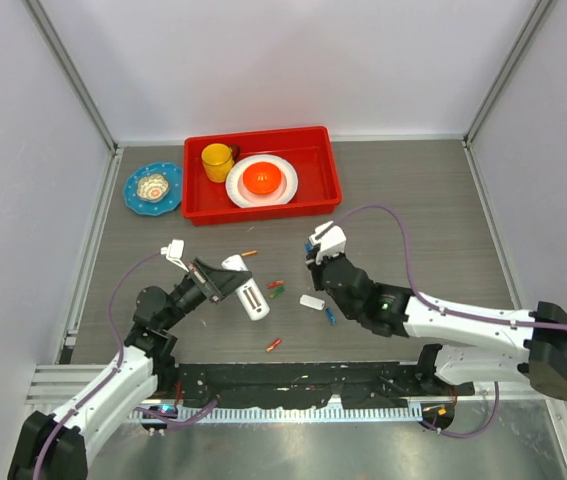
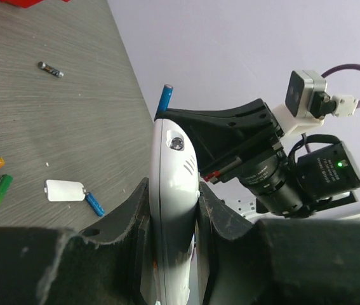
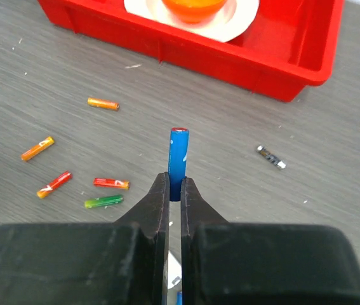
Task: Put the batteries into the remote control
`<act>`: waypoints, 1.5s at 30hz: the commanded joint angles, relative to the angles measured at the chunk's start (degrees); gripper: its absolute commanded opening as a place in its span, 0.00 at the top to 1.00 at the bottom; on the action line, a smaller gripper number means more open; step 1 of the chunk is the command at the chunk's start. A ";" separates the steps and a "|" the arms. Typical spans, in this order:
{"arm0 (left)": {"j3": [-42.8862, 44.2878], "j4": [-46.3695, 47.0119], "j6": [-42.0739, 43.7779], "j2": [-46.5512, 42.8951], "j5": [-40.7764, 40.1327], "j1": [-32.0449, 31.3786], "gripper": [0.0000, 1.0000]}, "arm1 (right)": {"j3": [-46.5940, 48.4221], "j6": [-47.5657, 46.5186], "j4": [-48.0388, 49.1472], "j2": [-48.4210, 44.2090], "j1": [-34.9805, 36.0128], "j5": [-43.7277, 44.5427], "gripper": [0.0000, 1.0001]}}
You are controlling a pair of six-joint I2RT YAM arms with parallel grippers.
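Observation:
My left gripper (image 1: 221, 283) is shut on the white remote control (image 1: 253, 303), which stands on edge between the jaws (image 2: 174, 187) in the left wrist view. My right gripper (image 1: 315, 258) is shut on a blue battery (image 3: 178, 159) that sticks out past its fingertips (image 3: 174, 190). The same battery (image 2: 166, 95) shows just beyond the remote's far end. The white back cover (image 1: 312, 301) lies on the table with another blue battery (image 1: 330, 316) beside it. Loose batteries lie around: red (image 1: 275, 285), green (image 1: 277, 292), orange (image 1: 249, 254) and an orange-red one (image 1: 274, 345).
A red tray (image 1: 333, 170) at the back holds a yellow cup (image 1: 217, 160) and a white plate (image 1: 283, 187) with an orange bowl (image 1: 262, 179). A blue dish (image 1: 135, 193) sits to its left. A small dark battery lies on the grey table.

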 commanded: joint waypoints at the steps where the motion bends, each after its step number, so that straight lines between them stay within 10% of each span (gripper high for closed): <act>1: -1.97 3.42 1.16 1.70 -0.71 0.11 1.00 | 6.38 16.79 -19.64 4.77 -0.11 1.05 0.99; 13: -2.06 3.87 0.46 2.23 -1.15 0.11 1.00 | 17.81 22.70 -35.99 17.07 -10.74 -18.11 0.99; 26: -2.15 3.86 0.64 2.67 -1.06 -0.42 1.00 | 17.55 19.62 -38.63 25.86 -15.66 -18.02 0.99; 45: -2.41 -2.82 2.04 -3.39 -1.50 -0.51 1.00 | 17.99 18.21 -38.45 30.53 -18.57 -21.46 0.69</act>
